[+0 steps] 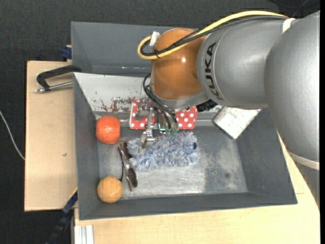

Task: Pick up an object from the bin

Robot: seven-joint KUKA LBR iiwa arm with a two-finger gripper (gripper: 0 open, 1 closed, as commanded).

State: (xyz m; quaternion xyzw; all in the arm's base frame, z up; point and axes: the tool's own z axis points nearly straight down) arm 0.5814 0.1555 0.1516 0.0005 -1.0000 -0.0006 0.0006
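Closest to the lens was the grey arm [254, 60], filling the upper right of the frame and reaching down into the bin [226, 169]. Its wrist carried one rounded orange cover [175, 67], with one yellow cable [228, 22] looping over the top.

Below the cover, the gripper [150, 135] hung at the middle of the bin, over the upper left edge of one blue-and-white shaggy cloth [167, 154]. It sat just in front of one red box with white dots [138, 115], which lay against the far wall and was partly hidden by the wrist. Whether the gripper was apart or together could not be told, and nothing could be made out in its hold.

Six loose things lay in the bin in all. Two were balls: one bright orange ball [108, 130] at the left, and one paler tan ball [109, 189] in the lower left corner. One pair of sunglasses [128, 166] lay between them, touching the cloth's left edge. One white card [234, 120] rested at the upper right, well apart from the cloth.
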